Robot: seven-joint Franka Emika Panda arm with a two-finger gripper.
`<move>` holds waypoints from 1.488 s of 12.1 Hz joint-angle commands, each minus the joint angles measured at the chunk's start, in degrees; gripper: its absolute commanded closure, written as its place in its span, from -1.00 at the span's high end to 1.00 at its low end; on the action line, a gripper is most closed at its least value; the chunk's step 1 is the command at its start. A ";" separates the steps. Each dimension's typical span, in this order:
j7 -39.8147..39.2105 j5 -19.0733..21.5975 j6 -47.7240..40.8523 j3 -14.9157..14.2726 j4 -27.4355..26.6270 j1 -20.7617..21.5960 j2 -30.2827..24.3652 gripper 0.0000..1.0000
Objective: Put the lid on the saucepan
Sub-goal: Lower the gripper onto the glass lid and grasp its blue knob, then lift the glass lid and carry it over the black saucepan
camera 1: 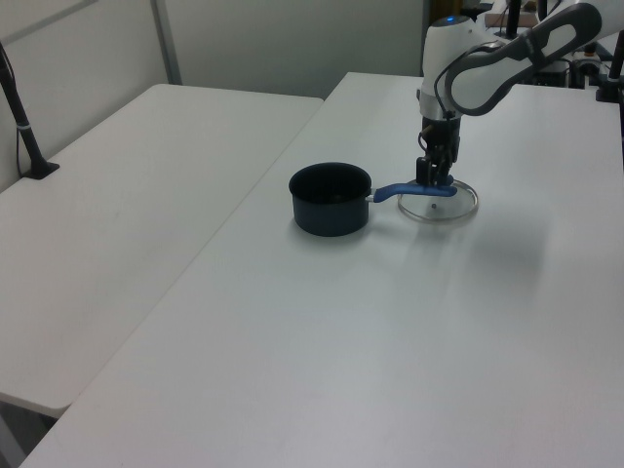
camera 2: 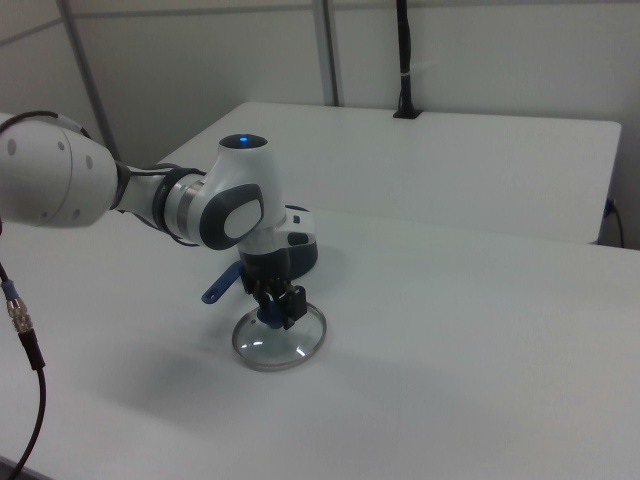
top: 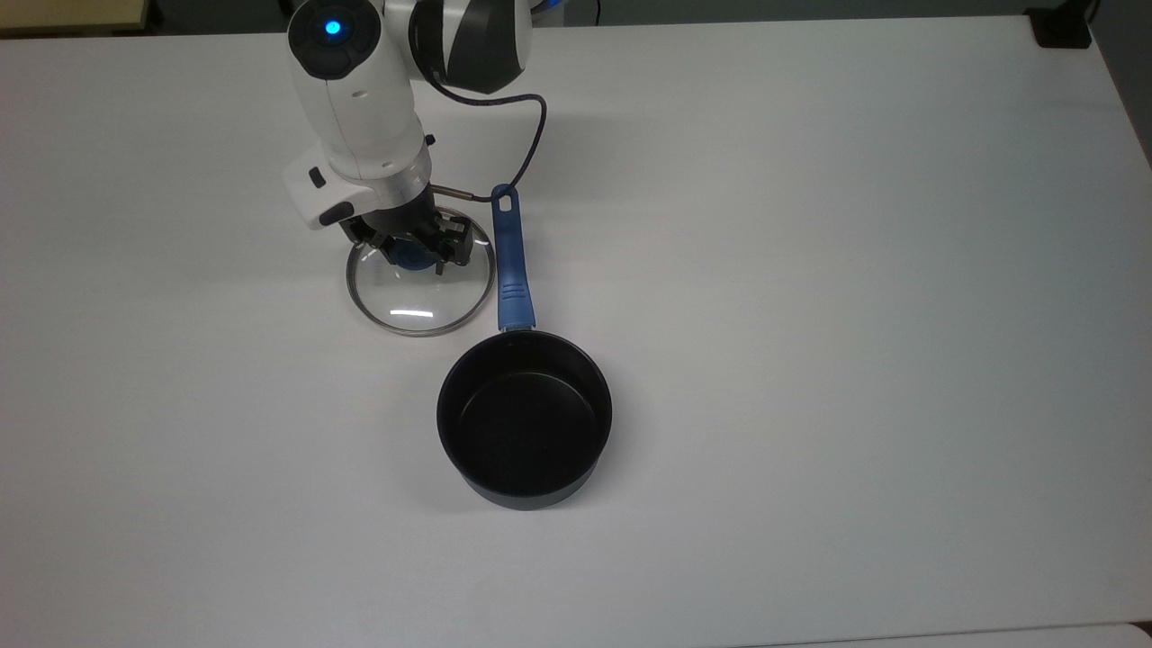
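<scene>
Beside saucepan (top: 524,416), clear glass lid (top: 421,297), pincer (top: 416,255) seemingly gripping blue knob (top: 415,261)

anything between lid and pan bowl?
Nothing: top view shows bare table between the lid and the saucepan bowl; its blue handle runs alongside the lid's right.

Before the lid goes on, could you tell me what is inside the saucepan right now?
The saucepan is empty: its bare black base shows in the top view. The lid lies on the table beside the handle, with the gripper at its blue knob.
</scene>
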 commanded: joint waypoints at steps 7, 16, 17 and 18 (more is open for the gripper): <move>-3.10 -1.95 -7.06 -0.45 20.53 -1.09 4.21 -0.14; 3.15 -2.21 0.49 -5.38 33.40 15.27 12.83 -0.13; 3.15 -2.21 0.76 -5.38 33.40 15.44 13.62 -0.13; 3.15 -2.21 0.85 -5.38 33.31 15.53 13.98 -0.09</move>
